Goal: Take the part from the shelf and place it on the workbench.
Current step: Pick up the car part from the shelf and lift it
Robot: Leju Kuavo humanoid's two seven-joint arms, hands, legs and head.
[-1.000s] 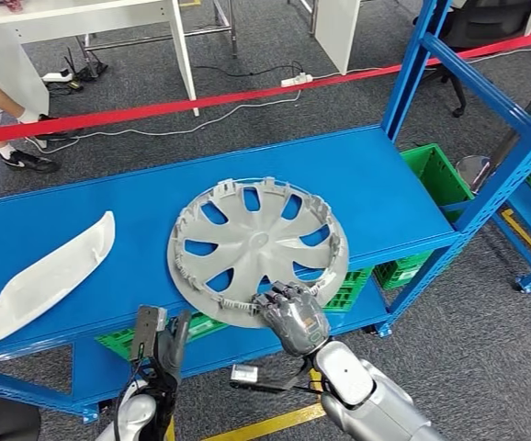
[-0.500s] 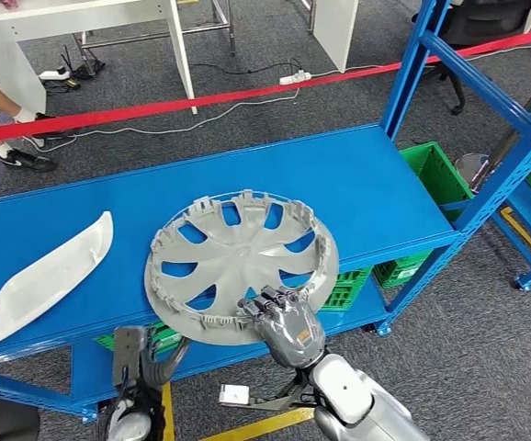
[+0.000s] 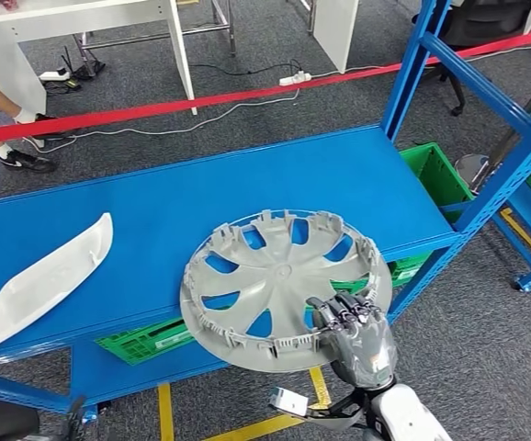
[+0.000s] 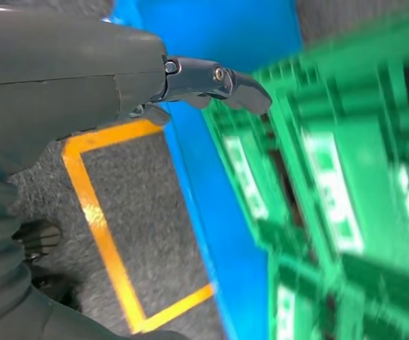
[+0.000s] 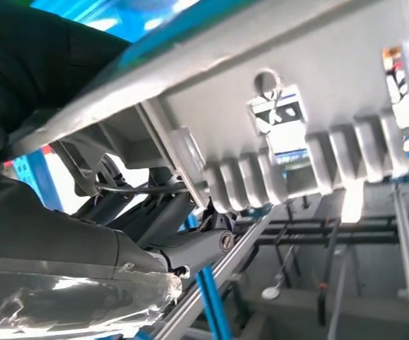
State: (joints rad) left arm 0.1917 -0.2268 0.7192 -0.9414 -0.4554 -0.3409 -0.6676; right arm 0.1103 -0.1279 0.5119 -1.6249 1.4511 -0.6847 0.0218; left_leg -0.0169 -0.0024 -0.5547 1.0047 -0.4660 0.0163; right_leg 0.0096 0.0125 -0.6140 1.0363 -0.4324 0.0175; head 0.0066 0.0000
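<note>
White trim piece [image 3: 49,275] left lying on blue shelf [image 3: 179,197], far left. Left hand [image 4: 213,79] hung low beside green crates [image 4: 347,198], nothing held, fingers extended. Wheel cover [image 3: 285,287] gripped at near rim by right hand [image 3: 357,337], overhanging shelf front edge. Pickup judged done; carry and placement on workbench outstanding.

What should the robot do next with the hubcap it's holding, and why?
Probably lift the hubcap a little and draw it back off the shelf. The right hand grips its near rim, and that side already overhangs the shelf's front edge while the far side sits over the blue surface. Raising it first should keep the rim clips from dragging. The left hand holds nothing.
</note>
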